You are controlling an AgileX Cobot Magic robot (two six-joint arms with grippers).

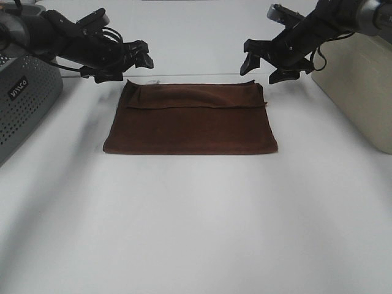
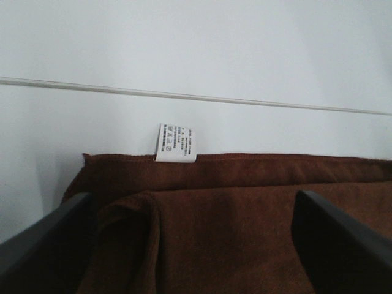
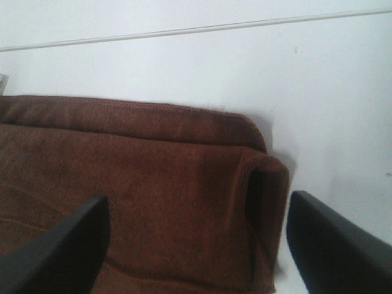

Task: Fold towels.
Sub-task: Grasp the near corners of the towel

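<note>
The dark reddish-brown towel (image 1: pixel 190 125) lies flat on the white table, folded over so that the upper layer's edge runs a little short of the far edge. Its white tag (image 2: pixel 176 144) sticks out from the far edge near the far left corner. My left gripper (image 1: pixel 136 67) hovers just above that corner, open, nothing between its fingers (image 2: pixel 43 245). Over the far right corner my right gripper (image 1: pixel 262 72) also stands open and empty. In the right wrist view the towel (image 3: pixel 153 171) shows its folded corner between the fingers (image 3: pixel 340 245).
A grey perforated box (image 1: pixel 24 104) stands at the table's left edge, behind my left arm. A beige container (image 1: pixel 361 92) stands at the right edge. A thin seam (image 2: pixel 196 97) crosses the table beyond the towel.
</note>
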